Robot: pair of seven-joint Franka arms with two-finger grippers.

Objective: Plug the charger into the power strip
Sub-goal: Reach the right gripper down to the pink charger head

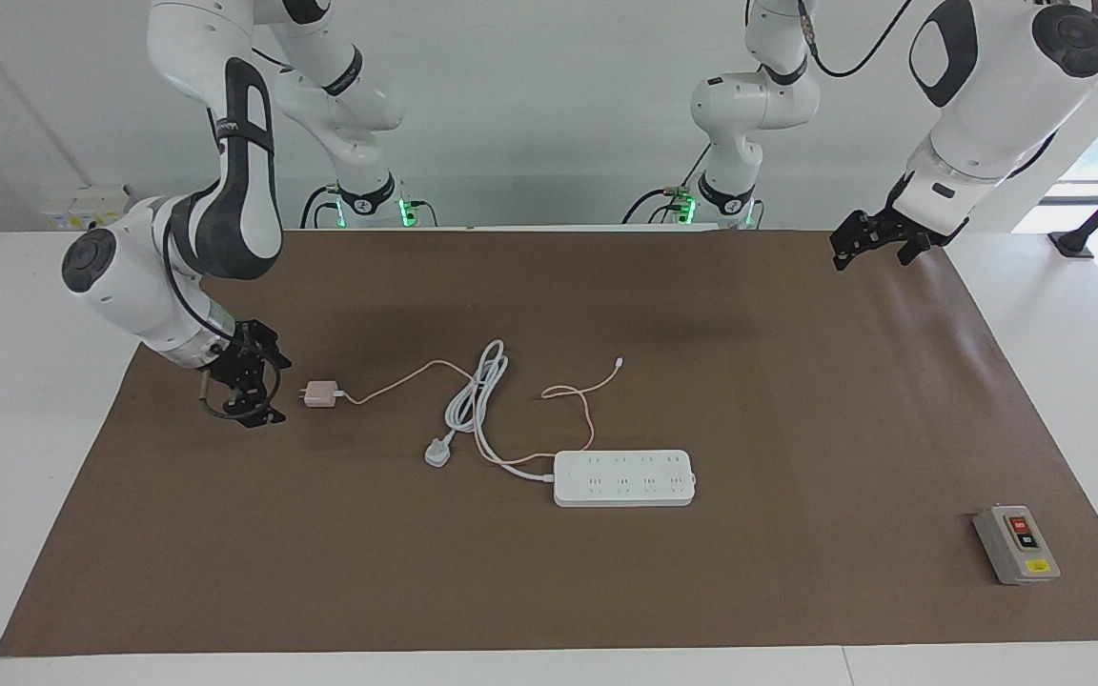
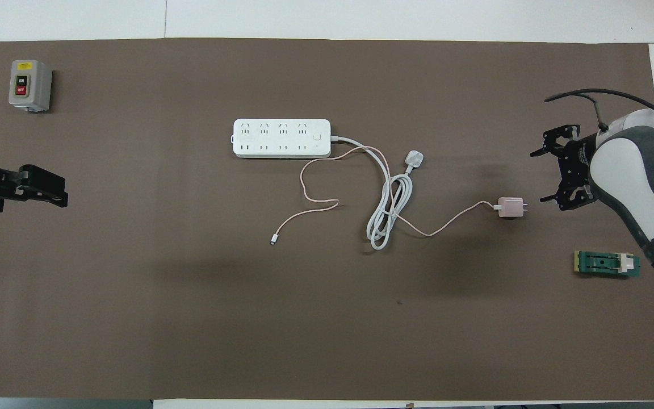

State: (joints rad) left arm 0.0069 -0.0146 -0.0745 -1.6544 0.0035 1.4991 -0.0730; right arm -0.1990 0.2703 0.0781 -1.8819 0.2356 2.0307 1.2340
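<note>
1. Reaching for the small pale pink cube-shaped charger (image 1: 321, 393) is the step in hand: the right gripper (image 1: 258, 391) sits low just beside it, on the side where its prongs stick out, toward the right arm's end of the table. Its jaws stand wide apart and hold nothing.
2. The charger lies flat on the brown table mat (image 1: 797, 400), not yet touched. Its thin pink cable (image 1: 396, 381) trails away from the gripper and crosses the coiled thick white cord (image 1: 477, 391), and its tiny connector lies free nearer to the robots than the long flat white power strip (image 1: 624, 477).
3. The power strip lies well apart from the charger, toward the left arm's end and farther from the robots, sockets facing up.
4. To do this well, I would have the fingers close on the cube's two flat sides, clear of the prongs and of the cable's root, so the prongs stay free to enter a socket.
5. Lift slowly: the pink cable may drag on the white cord and tug the charger askew.
6. The left gripper (image 1: 878, 239), also spread open and empty, waits over the mat's edge well apart from the charger.
</note>
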